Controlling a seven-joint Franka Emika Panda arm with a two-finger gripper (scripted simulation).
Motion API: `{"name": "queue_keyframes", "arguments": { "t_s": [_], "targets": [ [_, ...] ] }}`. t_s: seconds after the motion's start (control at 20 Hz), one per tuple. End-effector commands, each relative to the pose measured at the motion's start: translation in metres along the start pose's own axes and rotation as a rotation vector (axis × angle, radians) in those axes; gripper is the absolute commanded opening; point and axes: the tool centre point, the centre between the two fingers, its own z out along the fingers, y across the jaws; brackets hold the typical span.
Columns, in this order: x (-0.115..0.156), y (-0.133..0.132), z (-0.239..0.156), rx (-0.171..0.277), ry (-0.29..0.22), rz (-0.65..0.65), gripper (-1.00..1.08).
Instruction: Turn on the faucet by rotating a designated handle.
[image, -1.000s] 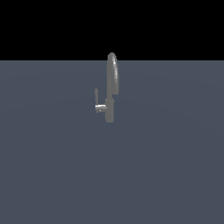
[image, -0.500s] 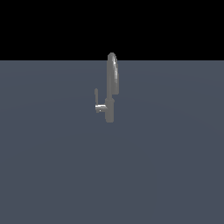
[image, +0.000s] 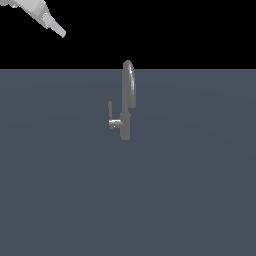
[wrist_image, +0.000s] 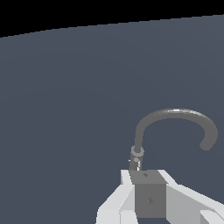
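Far off at the exterior view's upper left, only a white tip of the arm (image: 45, 17) is seen, high above and well apart from the fixture; this is judged to be an approach from above, with nothing yet touched. Whether the gripper (wrist_image: 151, 199) is apart or together cannot be told: in the wrist view its two white fingers are shown reaching in from the bottom edge, and the fingertips are in view at a grey block. Near the middle of the dark grey-blue surface (image: 60, 200), the handle (image: 110, 111) is found as a thin short lever standing upright on a short horizontal stub, projecting from the base toward the exterior view's left. It is presumably offered on that side so that it can be reached without the spout being crossed. Just to its right stands the faucet (image: 127, 95), grey and metallic, with a thicker cylindrical base and a tall narrow gooseneck. In the wrist view the arch is seen curling over and ending in a downturned mouth. The handle is judged not yet turned.
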Motion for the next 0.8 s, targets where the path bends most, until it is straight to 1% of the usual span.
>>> {"name": "queue_keyframes", "arguments": {
  "t_s": [0.0, 0.2, 0.4, 0.6, 0.75],
  "targets": [
    [-0.016, -0.008, 0.04, -0.035, -0.003, 0.034, -1.0],
    [-0.039, -0.013, 0.104, -0.092, -0.012, 0.09, -1.0],
    [-0.058, -0.011, 0.158, -0.143, -0.023, 0.138, -1.0],
    [-0.072, -0.005, 0.199, -0.182, -0.034, 0.176, -1.0],
    [-0.079, -0.001, 0.219, -0.203, -0.04, 0.196, -1.0]
  ]
}}
